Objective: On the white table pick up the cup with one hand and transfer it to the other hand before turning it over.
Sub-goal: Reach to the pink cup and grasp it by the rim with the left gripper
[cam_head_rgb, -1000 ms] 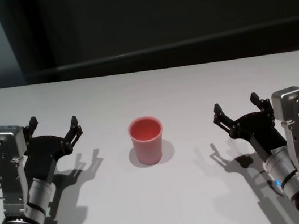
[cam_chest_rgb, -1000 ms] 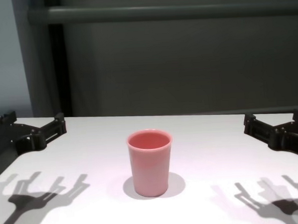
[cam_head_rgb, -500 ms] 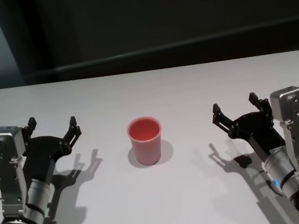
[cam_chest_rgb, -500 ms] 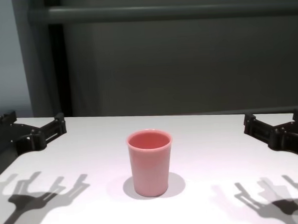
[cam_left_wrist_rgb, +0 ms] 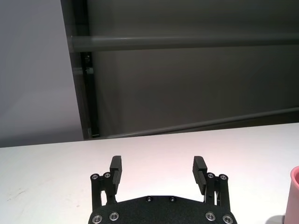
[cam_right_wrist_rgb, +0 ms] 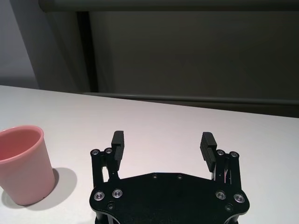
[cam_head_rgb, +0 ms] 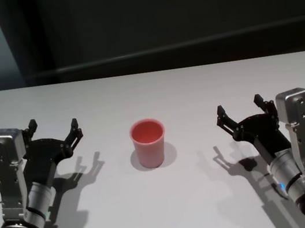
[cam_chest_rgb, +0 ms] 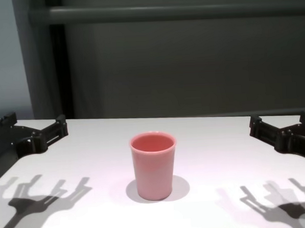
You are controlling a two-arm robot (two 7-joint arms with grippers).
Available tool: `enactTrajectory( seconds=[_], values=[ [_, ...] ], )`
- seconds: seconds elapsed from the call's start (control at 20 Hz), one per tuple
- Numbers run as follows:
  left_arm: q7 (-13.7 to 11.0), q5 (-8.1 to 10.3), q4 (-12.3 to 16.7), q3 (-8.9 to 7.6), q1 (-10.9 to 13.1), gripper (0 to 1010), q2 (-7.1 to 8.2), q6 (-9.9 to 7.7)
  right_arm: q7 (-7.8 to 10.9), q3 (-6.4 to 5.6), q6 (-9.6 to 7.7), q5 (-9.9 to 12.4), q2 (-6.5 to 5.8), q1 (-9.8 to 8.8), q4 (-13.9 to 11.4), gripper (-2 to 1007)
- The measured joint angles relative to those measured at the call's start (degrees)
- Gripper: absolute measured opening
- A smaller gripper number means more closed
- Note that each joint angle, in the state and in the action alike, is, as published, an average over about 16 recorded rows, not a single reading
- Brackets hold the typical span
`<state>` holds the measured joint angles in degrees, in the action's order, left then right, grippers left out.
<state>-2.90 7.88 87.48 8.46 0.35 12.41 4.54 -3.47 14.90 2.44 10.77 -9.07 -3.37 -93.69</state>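
Observation:
The salmon-pink cup [cam_head_rgb: 149, 143] stands upright, mouth up, in the middle of the white table [cam_head_rgb: 149, 91]; it also shows in the chest view [cam_chest_rgb: 153, 165] and the right wrist view [cam_right_wrist_rgb: 24, 163]. My left gripper [cam_head_rgb: 54, 131] hovers open to the cup's left, nothing between its fingers [cam_left_wrist_rgb: 116, 169]. On the cup's other side, my right gripper [cam_head_rgb: 241, 109] is open and empty too, its fingers [cam_right_wrist_rgb: 117, 142] spread wide. Both grippers stay well apart from the cup. Only the cup's edge [cam_left_wrist_rgb: 295, 193] shows in the left wrist view.
A dark wall with a horizontal rail [cam_chest_rgb: 167, 11] runs behind the table's far edge. Shadows of both grippers fall on the tabletop near the front.

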Motion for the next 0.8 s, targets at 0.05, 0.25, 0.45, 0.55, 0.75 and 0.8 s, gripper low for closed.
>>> enactTrajectory(
  seconds=[0.05, 0.25, 0.45, 0.55, 0.75, 0.8],
  values=[
    [0.0, 0.0, 0.0, 0.0, 0.0, 1001, 0.0, 0.0, 0.0, 0.0, 0.0, 0.0, 0.0, 0.0, 0.0, 1002],
    [0.0, 0.0, 0.0, 0.0, 0.0, 1001, 0.0, 0.0, 0.0, 0.0, 0.0, 0.0, 0.0, 0.0, 0.0, 1002],
    [0.0, -0.02, 0.0, -0.01, 0.0, 1001, -0.01, 0.0, 0.0, 0.0, 0.0, 0.0, 0.0, 0.0, 0.0, 1002],
    [-0.1, -0.11, 0.0, -0.03, 0.0, 1001, -0.01, -0.03, 0.0, 0.0, 0.0, 0.0, 0.0, 0.0, 0.0, 1002],
    [-0.4, -0.71, 0.1, -0.08, 0.0, 1001, 0.08, -0.23, 0.0, 0.0, 0.0, 0.0, 0.0, 0.0, 0.0, 1002],
    [-0.5, -0.93, 0.2, -0.09, 0.0, 1001, 0.13, -0.3, 0.0, 0.0, 0.0, 0.0, 0.0, 0.0, 0.0, 1002]
  ],
)
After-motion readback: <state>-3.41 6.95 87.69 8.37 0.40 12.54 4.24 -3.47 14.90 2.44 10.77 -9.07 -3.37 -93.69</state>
